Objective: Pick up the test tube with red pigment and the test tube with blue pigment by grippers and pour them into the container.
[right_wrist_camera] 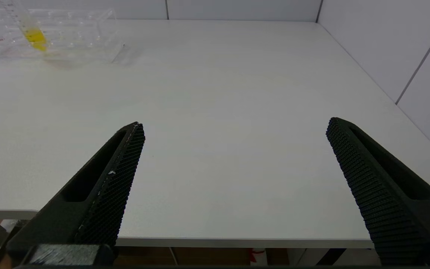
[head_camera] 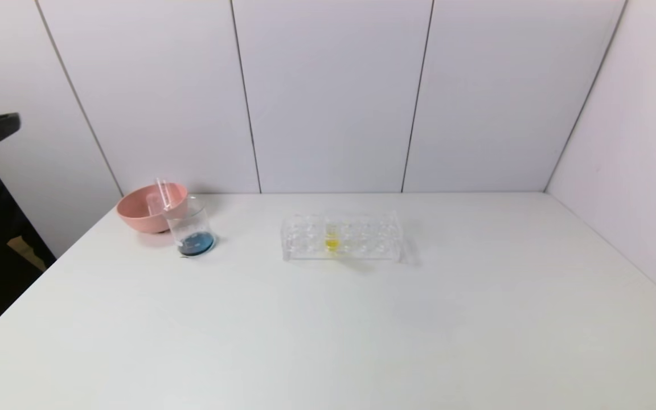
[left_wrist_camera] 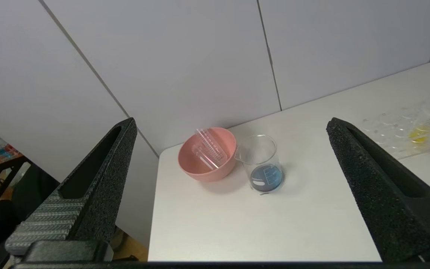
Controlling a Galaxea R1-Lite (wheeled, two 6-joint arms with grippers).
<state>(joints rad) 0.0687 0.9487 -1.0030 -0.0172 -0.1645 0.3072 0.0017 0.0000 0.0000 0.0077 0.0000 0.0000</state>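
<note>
White table (head_camera: 362, 330), three things on it.
A clear rack (head_camera: 341, 237) sat mid-table; left of it stood the container (head_camera: 191, 228) (dark blue liquid inside), a pink bowl (head_camera: 148, 208) just beyond.

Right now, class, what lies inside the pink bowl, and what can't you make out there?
Inside the pink bowl clear graduated test tubes lean against its wall, apparently emptied. How many there are is unclear, and the bowl's floor beneath them is hidden by its near wall.
</note>
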